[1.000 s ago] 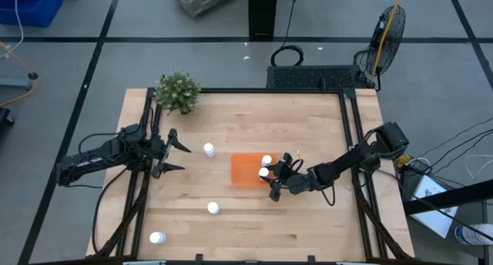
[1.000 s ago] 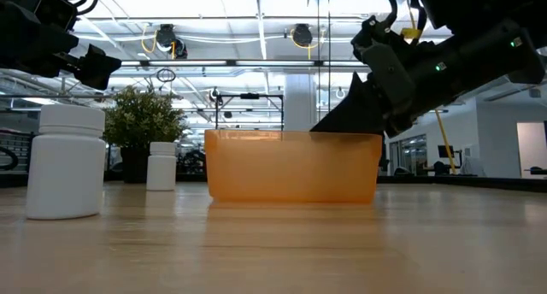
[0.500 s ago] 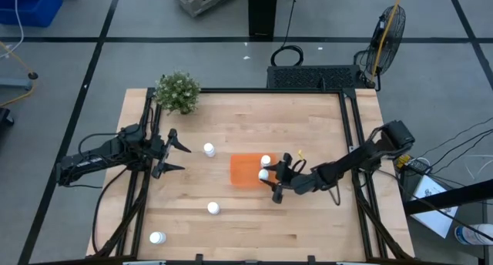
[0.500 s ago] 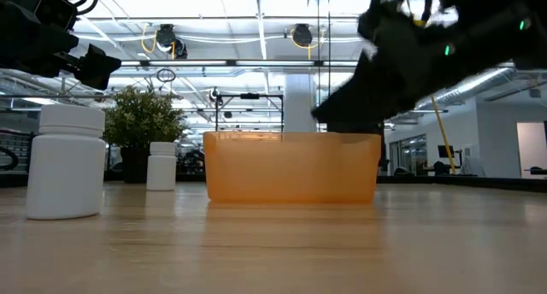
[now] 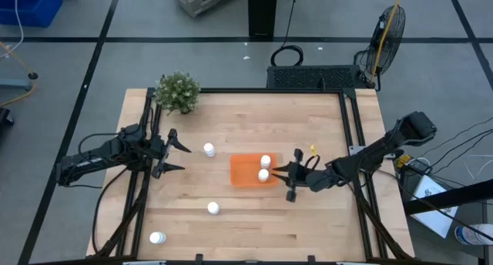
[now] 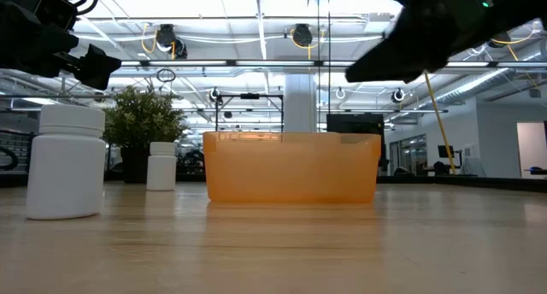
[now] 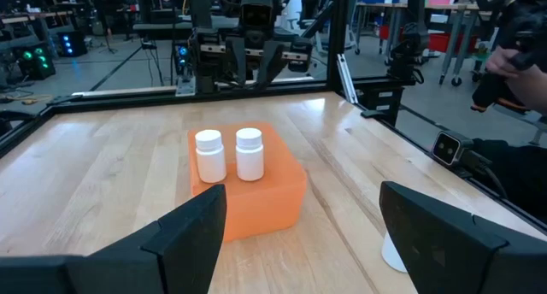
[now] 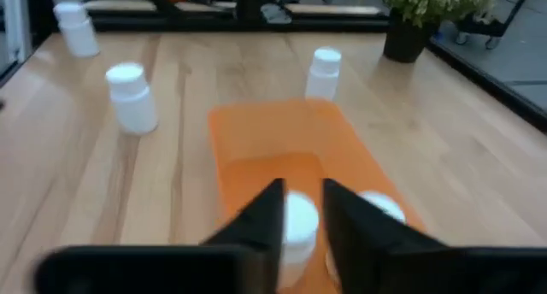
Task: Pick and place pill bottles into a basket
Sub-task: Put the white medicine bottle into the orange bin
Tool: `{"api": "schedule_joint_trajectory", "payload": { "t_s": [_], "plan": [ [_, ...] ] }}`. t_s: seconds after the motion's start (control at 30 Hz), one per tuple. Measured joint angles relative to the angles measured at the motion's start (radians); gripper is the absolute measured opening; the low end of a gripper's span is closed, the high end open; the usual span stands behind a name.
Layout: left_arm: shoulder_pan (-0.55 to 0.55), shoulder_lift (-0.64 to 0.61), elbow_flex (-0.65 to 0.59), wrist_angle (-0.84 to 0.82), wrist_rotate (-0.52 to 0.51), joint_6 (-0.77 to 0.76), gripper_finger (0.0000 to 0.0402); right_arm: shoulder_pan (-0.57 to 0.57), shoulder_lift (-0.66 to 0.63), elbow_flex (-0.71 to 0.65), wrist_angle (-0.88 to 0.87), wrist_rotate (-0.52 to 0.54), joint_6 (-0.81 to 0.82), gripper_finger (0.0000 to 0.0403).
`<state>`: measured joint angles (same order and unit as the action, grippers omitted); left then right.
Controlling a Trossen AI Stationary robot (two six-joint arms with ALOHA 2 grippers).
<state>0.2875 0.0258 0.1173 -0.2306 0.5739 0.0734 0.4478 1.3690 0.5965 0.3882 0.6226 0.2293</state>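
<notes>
The orange basket (image 5: 248,171) lies mid-table and holds two white pill bottles (image 5: 266,162) (image 5: 263,175), standing upright on their bases. Three more pill bottles stand on the table: one left of the basket (image 5: 209,149), one nearer the front (image 5: 213,208), one at the front left (image 5: 157,238). My right gripper (image 5: 291,175) hovers nearly closed and empty just right of the basket, above its rim in the low view (image 6: 376,67). Its wrist view (image 8: 301,210) looks past the fingers at the two bottles in the basket. My left gripper (image 5: 176,151) waits open and empty at the table's left.
A green potted plant (image 5: 178,92) stands at the far left corner. Black frame rails run along the table's left and right edges (image 5: 350,142). Bare wood lies in front of and beyond the basket.
My right gripper has let go of the nearer bottle in the basket. It has drawn back toward the table's right edge and risen above the rim. That bottle stays upright in the basket beside the other one.
</notes>
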Motion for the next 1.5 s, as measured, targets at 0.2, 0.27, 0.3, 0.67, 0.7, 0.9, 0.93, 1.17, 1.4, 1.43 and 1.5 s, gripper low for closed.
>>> {"api": "schedule_joint_trajectory", "payload": {
  "t_s": [0.2, 0.27, 0.3, 0.67, 0.7, 0.9, 0.93, 1.17, 1.4, 1.43, 1.5],
  "plan": [
    [0.000, 0.000, 0.000, 0.000, 0.000, 0.000, 0.0310, 0.004, -0.237, -0.180, -0.004, -0.051, 0.005, 0.0015],
    [0.000, 0.000, 0.000, 0.002, 0.000, 0.000, 0.0310, 0.003, -0.361, -0.256, -0.001, -0.052, 0.007, 0.0008],
    [0.000, 0.000, 0.000, 0.001, 0.000, 0.000, 0.0310, 0.003, -0.431, -0.290, 0.001, -0.063, 0.006, 0.0004],
    [0.000, 0.000, 0.000, 0.001, 0.000, 0.000, 0.0310, 0.004, -1.087, -0.453, -0.053, -0.204, -0.147, 0.0001],
    [0.000, 0.000, 0.000, 0.001, 0.000, 0.000, 0.0310, 0.004, -1.131, -0.453, -0.078, -0.205, -0.159, 0.0001],
    [0.000, 0.000, 0.000, 0.001, 0.000, 0.000, 0.0310, 0.004, -1.355, -0.454, -0.304, -0.204, -0.194, 0.0000],
    [0.000, 0.000, 0.000, 0.001, 0.000, 0.000, 0.0310, 0.004, -1.369, -0.454, -0.343, -0.201, -0.191, 0.0000],
    [0.000, 0.000, 0.000, 0.002, 0.000, 0.000, 0.0310, 0.003, -1.366, -0.448, -0.520, -0.033, -0.199, 0.0000],
    [0.000, 0.000, 0.000, 0.001, -0.007, 0.000, 0.0310, 0.003, -1.359, -0.475, -0.513, 0.003, -0.102, 0.0000],
    [0.000, 0.000, 0.000, 0.001, -0.008, 0.000, 0.0310, 0.003, -1.356, -0.479, -0.514, 0.002, -0.087, 0.0000],
    [0.000, 0.000, 0.000, 0.001, -0.008, 0.000, 0.0310, 0.003, -1.356, -0.483, -0.515, 0.002, -0.079, 0.0000]
  ]
}}
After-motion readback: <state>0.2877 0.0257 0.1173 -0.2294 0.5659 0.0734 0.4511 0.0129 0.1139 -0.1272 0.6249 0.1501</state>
